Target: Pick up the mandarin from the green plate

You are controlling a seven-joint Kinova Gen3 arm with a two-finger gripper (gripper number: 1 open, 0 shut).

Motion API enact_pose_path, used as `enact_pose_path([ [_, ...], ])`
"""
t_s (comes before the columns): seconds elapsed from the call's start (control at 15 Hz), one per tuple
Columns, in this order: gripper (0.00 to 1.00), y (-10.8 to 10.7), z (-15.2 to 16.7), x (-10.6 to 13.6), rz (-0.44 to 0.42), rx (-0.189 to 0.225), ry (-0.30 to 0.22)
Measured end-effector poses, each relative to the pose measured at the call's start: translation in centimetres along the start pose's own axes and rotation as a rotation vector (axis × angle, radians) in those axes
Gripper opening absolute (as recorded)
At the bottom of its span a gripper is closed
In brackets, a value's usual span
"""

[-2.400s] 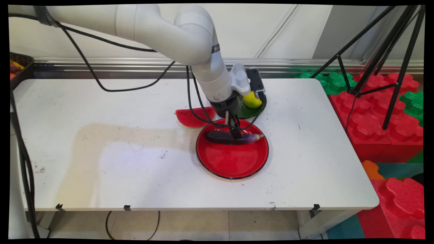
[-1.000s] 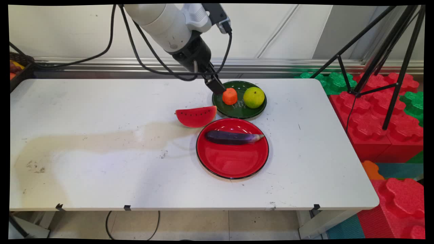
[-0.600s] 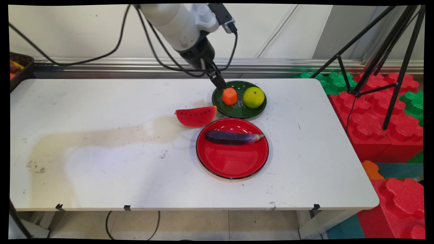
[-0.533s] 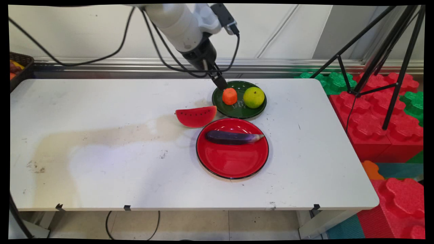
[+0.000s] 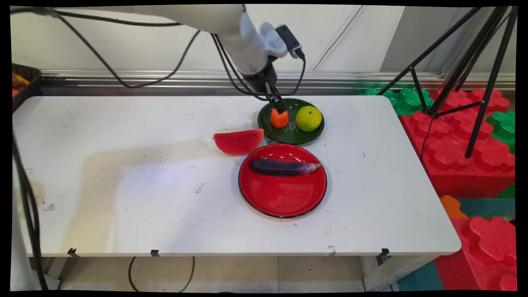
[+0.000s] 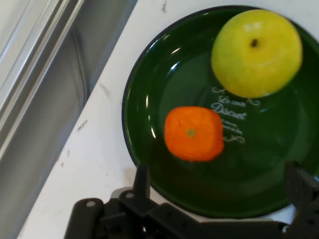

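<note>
Gripper (image 6: 219, 186) — spread — above orange fruit (image 6: 194, 133)

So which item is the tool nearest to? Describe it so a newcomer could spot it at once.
Find the round dark green plate at the white table's far side, behind the red plate. The open black two-finger tool hangs over its left half, above a small squat orange fruit. Its plate-mate, the yellow-green apple, is larger and rounder.

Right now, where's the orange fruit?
Main view: the orange fruit sits on the left half of the green plate at the table's far side, beside the green apple, right under the open gripper.
</note>
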Motion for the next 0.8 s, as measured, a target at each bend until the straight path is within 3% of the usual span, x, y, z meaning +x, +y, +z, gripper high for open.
enact_pose_path([
  [0.8, 1.0, -1.0, 10.0, 0.9, -0.035, -0.022, -0.067],
])
